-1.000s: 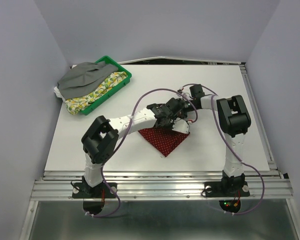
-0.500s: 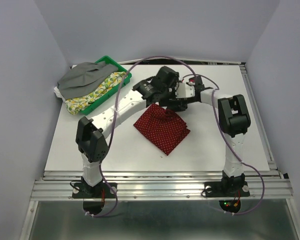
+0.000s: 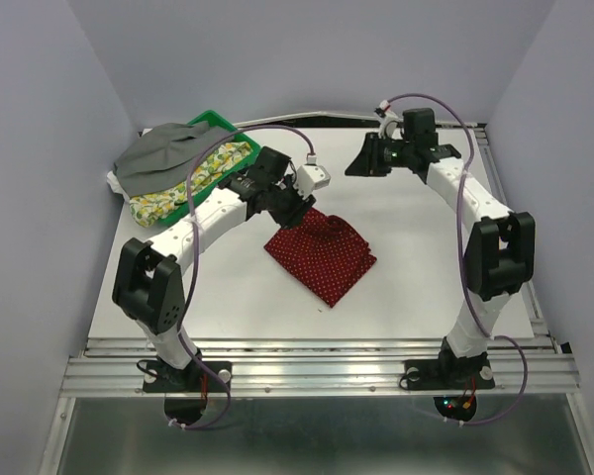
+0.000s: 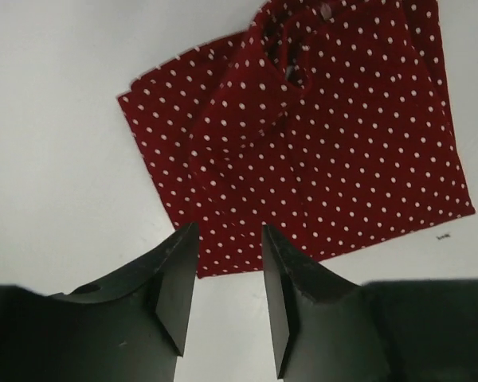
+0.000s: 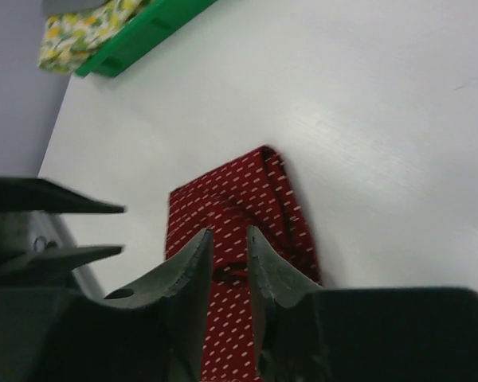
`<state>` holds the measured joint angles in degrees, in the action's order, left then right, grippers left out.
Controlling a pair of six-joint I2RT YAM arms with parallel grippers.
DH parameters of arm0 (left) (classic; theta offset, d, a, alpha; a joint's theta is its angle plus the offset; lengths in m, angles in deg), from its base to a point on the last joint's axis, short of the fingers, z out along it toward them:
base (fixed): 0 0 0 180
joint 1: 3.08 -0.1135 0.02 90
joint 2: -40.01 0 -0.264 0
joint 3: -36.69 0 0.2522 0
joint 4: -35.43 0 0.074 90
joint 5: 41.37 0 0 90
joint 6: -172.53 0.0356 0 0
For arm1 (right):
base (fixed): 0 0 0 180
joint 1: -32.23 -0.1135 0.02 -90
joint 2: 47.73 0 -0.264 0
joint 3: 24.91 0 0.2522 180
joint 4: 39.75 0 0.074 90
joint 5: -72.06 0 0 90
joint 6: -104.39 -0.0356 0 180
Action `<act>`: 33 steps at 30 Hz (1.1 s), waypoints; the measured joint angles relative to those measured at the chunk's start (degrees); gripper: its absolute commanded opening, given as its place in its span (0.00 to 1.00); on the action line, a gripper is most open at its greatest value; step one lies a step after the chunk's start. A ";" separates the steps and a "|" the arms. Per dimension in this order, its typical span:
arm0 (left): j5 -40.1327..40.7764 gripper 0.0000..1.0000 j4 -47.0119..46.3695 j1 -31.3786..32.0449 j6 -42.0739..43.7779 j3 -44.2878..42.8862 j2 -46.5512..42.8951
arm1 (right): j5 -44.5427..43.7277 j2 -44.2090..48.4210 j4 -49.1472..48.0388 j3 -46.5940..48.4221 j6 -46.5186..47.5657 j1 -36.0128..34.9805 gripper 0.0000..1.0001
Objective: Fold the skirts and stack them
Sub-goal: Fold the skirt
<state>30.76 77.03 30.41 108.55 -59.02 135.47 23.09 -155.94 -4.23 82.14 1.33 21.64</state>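
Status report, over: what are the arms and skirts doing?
Left pincer open, empty, over folded red skirt. Right pincer open, empty. Grey skirt, lemon skirt piled on tray. Nothing blocking.

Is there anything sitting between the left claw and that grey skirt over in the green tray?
Only the lemon-print skirt does. The left gripper hangs open by the edge of the red skirt; the grey skirt lies on top of the lemon-print skirt in the green tray, uncovered. Only table surface, the tray's rim and the lemon-print skirt lie between.
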 measured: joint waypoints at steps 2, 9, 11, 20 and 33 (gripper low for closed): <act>-3.10 0.37 -0.85 -0.96 -2.97 2.45 0.66 | 2.14 3.23 0.24 -2.71 0.00 -3.39 0.22; -10.43 0.34 -5.97 -4.35 -10.88 6.45 4.61 | 8.22 3.50 1.62 -10.34 0.00 -14.62 0.19; -11.85 0.34 -7.02 -5.70 -12.74 6.82 6.14 | 8.70 1.22 1.79 -10.80 0.07 -15.23 0.19; -13.53 0.31 -10.29 -8.04 -16.41 9.60 8.20 | -0.79 -12.20 0.50 -7.72 1.49 -13.99 0.22; -13.53 0.86 -12.57 -8.50 -20.72 14.14 6.75 | -16.13 -17.51 -0.90 13.42 4.66 -13.94 0.91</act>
<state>17.23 64.46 21.91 87.83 -44.88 142.22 6.96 -173.44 -5.13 95.56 5.98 7.70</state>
